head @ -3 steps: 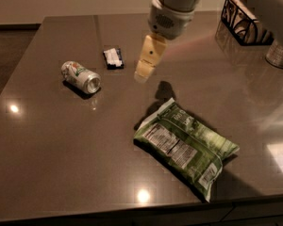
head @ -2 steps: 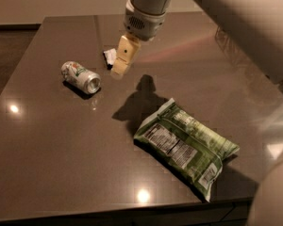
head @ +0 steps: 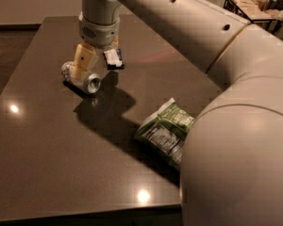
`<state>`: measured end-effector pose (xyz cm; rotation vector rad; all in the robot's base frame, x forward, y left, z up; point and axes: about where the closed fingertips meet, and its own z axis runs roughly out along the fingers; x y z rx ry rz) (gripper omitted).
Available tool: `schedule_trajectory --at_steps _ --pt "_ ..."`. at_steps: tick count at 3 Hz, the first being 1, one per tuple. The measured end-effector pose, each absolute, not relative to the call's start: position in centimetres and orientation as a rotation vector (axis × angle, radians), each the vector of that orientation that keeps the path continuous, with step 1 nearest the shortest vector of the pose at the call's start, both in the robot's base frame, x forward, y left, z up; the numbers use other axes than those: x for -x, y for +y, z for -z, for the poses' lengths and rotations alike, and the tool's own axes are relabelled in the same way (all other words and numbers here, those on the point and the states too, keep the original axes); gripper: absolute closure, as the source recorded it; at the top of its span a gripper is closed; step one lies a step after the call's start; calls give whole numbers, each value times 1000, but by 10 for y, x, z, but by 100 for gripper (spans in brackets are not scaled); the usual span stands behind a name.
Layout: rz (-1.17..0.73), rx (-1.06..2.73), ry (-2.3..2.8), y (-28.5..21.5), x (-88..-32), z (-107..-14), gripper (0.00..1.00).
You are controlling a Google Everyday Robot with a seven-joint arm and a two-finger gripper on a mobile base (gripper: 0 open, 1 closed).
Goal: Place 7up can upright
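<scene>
My arm (head: 188,27) takes up most of the right side of the frame. Its thick pale lower link bulks up from the bottom right corner, bends at a banded joint near the right edge, and from there a long rounded tube with small dark holes runs up and to the left along the top. It ends at the wrist (head: 99,15), a grey-white cylinder in the upper left that points straight down. Under it I see my gripper (head: 82,68), also in the upper left, low and tan-coloured, tilted slightly toward the lower left.
</scene>
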<state>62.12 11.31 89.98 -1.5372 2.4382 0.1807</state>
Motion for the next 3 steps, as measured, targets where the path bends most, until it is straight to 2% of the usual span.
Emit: schedule_trajectory --at_steps 1,3 --pt "-128 1566 2466 164 -622 -884 0" --pt "-76 1610 2502 208 -627 -862 0"
